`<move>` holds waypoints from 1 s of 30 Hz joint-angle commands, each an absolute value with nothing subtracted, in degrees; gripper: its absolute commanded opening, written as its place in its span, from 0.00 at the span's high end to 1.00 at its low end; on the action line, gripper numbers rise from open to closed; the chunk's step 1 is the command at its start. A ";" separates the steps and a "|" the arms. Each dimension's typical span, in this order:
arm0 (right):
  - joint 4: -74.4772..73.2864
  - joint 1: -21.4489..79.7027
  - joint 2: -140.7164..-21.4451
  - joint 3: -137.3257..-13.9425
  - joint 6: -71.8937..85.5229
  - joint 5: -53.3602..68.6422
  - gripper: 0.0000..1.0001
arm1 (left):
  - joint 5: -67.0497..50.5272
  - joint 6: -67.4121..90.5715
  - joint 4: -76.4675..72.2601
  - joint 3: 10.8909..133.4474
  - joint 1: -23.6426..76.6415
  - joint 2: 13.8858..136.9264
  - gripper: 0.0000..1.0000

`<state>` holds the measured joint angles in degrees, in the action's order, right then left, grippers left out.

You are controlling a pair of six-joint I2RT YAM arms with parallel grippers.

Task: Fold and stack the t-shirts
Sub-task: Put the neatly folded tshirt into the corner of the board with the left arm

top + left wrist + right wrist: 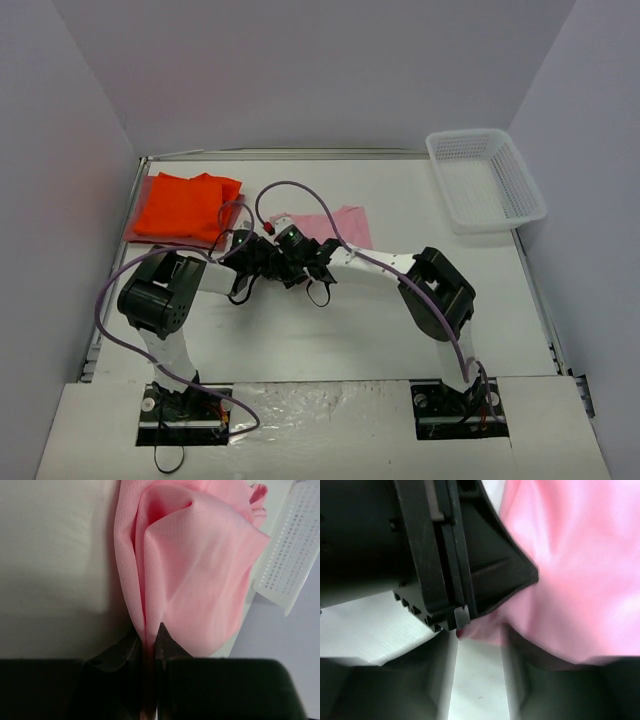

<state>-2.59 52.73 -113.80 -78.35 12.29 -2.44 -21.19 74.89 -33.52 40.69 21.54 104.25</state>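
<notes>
- Left gripper point(151, 630) is seen clamped on a bunched edge of the light pink t-shirt point(200, 570), with the cloth pinched between both fingers. The hold is judged sound and is best made no looser while the fold is carried.
- Bare table point(330, 330) is seen on the side of the shirt away from the white mesh basket point(487, 178), so the fold can be laid flat there.
- Folded and well apart from the basket, the bright orange t-shirt point(185, 205) is found at the other end of the far edge. It is judged to be the stack's base and should not be dragged.
- Between the basket and the orange one, the pink shirt is seen rumpled and partly lifted. It should be drawn taut before it is lowered, lest creases be folded in.
- Just beside the left gripper, the right gripper point(479, 647) is held with its fingers parted, and table is seen between them. A second corner should be taken so that the edge is lifted evenly.
</notes>
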 commanded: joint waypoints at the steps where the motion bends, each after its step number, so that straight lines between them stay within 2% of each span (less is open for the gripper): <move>1: -3.96 54.05 -109.78 -76.56 12.57 -1.76 0.40 | -18.37 70.40 -28.31 43.41 21.36 103.89 0.98; 4: -4.22 54.84 -109.60 -75.33 12.83 -1.76 0.09 | -18.37 69.61 -27.51 44.21 21.36 104.06 0.98; 6: -5.18 55.37 -109.16 -74.88 12.92 -2.10 0.00 | -18.72 69.44 -27.60 44.56 21.45 104.59 0.98; 12: -11.40 55.99 -102.76 -72.95 13.53 -5.71 0.00 | -18.55 66.20 -24.26 46.75 21.80 104.85 0.98; 21: -19.16 55.90 -92.38 -69.18 17.14 -12.56 0.00 | -13.81 55.04 -8.63 54.66 22.76 104.15 0.98; 30: -17.14 54.41 -91.85 -63.11 19.51 -15.56 0.00 | -7.21 48.08 4.65 61.87 23.38 105.64 0.98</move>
